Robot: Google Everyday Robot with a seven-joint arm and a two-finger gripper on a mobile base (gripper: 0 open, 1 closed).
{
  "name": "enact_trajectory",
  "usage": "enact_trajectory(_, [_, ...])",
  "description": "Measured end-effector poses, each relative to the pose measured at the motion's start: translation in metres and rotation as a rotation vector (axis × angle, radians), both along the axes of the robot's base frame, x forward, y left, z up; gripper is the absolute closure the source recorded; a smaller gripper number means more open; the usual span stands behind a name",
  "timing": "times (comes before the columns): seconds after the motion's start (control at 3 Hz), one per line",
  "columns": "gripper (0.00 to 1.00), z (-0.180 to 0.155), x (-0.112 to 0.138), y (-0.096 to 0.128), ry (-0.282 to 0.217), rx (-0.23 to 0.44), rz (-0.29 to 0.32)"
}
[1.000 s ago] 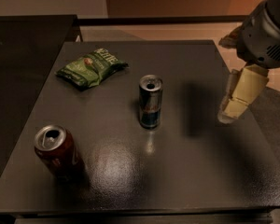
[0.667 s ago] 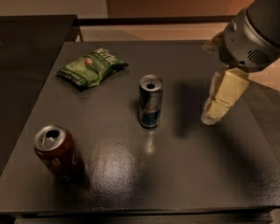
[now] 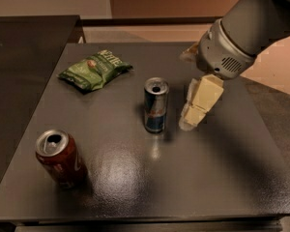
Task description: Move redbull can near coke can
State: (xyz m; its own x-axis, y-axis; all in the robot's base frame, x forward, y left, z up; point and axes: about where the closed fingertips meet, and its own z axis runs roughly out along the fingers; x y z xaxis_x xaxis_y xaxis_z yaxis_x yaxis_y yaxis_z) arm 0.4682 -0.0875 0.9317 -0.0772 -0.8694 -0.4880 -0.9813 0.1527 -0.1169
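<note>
While the redbull can is stood upright mid-bench, the gripper is held just beside it toward the right edge, not touching; it is open. The coke can is seen upright near the front-left corner, well apart.

Slim redbull can upright, centre; red coke can upright front-left, well apart; end effector beside redbull can, seemingly not touching.
</note>
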Motion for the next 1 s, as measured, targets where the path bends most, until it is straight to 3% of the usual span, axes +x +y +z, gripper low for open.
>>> enact_trajectory(0.67, [0.00,-0.005,-0.003,0.038,0.030,0.087,0.040])
enact_trajectory(1.0, [0.00,-0.008,-0.001,0.047,0.029,0.103,0.031])
